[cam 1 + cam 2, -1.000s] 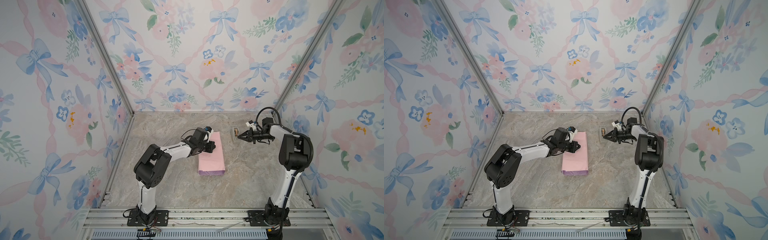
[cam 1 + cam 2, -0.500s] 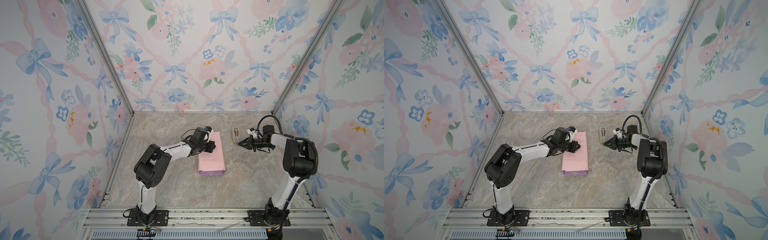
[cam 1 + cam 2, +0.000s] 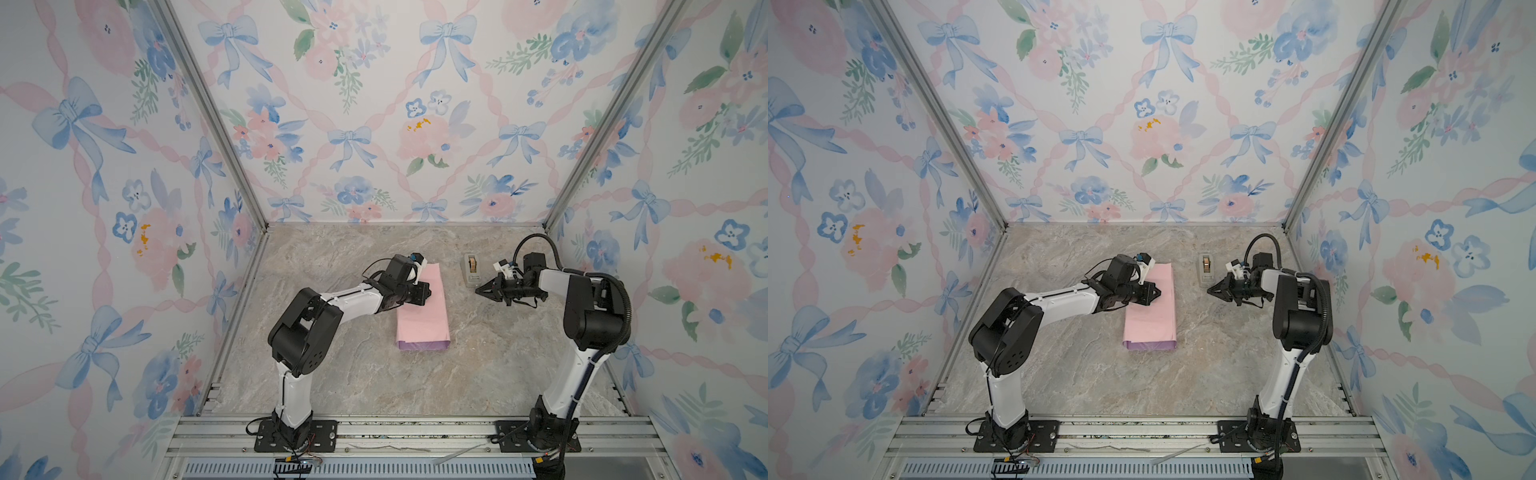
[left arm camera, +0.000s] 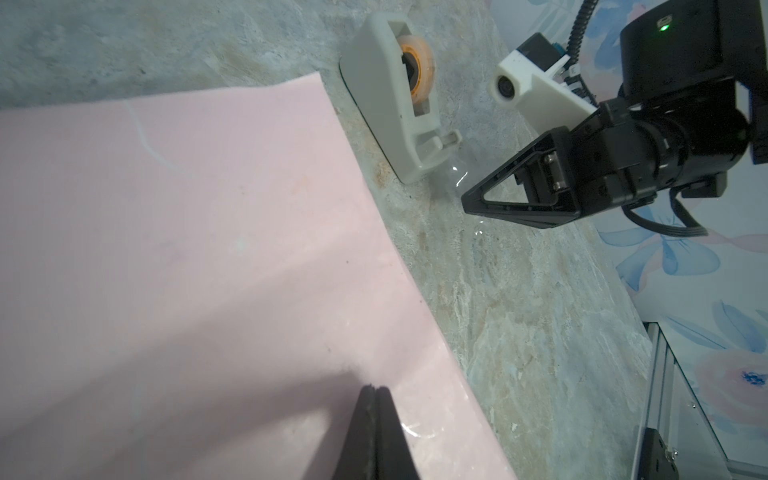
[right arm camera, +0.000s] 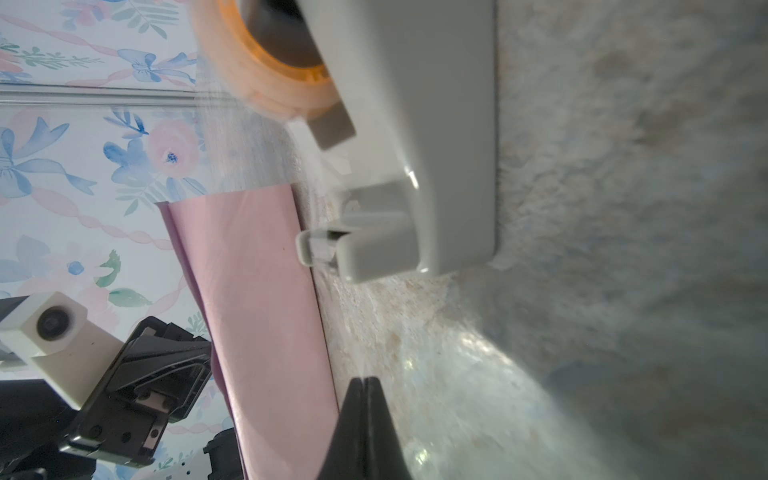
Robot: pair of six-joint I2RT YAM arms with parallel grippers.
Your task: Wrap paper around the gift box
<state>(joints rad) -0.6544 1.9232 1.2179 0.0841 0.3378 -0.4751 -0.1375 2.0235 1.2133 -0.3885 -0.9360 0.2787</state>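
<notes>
One sheet of paper point(image 3: 423, 320), folded pink side up, lies at the middle of one table point(image 3: 365, 374), the gift box hidden; beyond, two closed pincers: left gripper point(image 3: 428, 291) over the paper, right gripper point(image 3: 478, 289) just beside one tape dispenser point(image 3: 471, 270), farthest back.

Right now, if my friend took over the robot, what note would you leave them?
Left gripper: shut, tip on the paper.
Right gripper: shut, beside the tape dispenser; unclear if it holds anything.
Paper: folded into a long pink packet on the table; box not visible, probably inside.
Done: paper folded over.
Left to do: likely tape the seam, close the ends.
</notes>
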